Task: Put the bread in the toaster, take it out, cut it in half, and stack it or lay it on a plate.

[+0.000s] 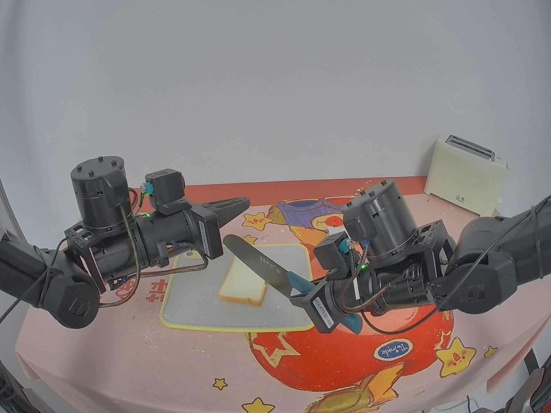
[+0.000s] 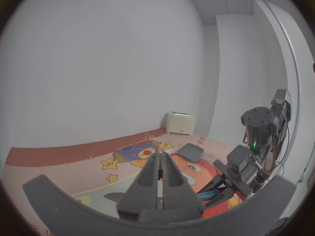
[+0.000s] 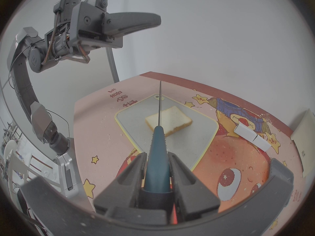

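Observation:
A slice of white bread (image 1: 243, 285) lies flat on a pale cutting board (image 1: 189, 308) with a yellow rim. My right gripper (image 1: 301, 295) is shut on the teal handle of a knife (image 1: 258, 262), to the right of the board. The blade hangs in the air over the bread (image 3: 169, 120), edge down, pointing toward my left arm. My left gripper (image 1: 241, 205) is shut with nothing in it and hovers above the board's far left corner. The cream toaster (image 1: 466, 174) stands at the table's far right corner. A dark grey plate (image 2: 190, 152) sits between the board and the toaster.
The table is covered by a pink cartoon cloth (image 1: 172, 362). A small white block (image 3: 252, 136) lies on it beyond the board, toward the toaster (image 2: 180, 122). A bare wall rises right behind the table. The cloth's front part is open.

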`<state>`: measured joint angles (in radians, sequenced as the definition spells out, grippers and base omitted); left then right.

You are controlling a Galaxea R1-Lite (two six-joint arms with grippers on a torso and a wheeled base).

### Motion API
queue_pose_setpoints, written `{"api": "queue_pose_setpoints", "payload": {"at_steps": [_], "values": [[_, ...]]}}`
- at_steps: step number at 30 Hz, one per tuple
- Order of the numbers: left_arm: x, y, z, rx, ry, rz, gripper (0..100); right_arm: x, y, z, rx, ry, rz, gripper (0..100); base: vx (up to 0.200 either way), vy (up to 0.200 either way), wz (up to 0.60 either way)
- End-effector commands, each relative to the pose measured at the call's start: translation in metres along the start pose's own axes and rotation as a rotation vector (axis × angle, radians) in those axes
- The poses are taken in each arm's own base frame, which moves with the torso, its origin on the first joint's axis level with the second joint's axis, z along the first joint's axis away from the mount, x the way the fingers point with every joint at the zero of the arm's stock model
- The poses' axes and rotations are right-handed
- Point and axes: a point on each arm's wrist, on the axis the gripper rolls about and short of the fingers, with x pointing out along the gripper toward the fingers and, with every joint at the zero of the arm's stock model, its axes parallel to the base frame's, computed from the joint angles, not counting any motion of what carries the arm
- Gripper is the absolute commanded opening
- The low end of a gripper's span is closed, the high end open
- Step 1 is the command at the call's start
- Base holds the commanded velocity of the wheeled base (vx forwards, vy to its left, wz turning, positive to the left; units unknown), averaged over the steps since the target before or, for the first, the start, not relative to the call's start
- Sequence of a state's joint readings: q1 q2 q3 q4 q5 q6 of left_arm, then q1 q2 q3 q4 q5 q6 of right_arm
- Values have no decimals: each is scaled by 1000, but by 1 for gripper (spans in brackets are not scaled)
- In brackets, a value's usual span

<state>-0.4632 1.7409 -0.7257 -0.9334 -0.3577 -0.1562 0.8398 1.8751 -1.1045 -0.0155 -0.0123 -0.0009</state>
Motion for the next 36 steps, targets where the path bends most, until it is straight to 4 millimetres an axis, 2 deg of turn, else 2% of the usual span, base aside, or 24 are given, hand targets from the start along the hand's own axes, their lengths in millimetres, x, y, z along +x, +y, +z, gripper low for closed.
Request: {"api": "queue_pose_setpoints", "payload": {"at_steps": [1,14,25,36], "values": [[7,4,-13,-21,40,5,0,7,2,1,-8,9,4,0,0,0,0],[6,2,-19,-28,61,2,0,20,6,-6,-31,48,12,0,0,0,0],[15,7,-37,-49,115,14,0,20,10,-4,-38,39,20,0,0,0,0],[17,10,-44,-63,134,19,0,19,9,-5,-34,39,20,0,0,0,0]]}}
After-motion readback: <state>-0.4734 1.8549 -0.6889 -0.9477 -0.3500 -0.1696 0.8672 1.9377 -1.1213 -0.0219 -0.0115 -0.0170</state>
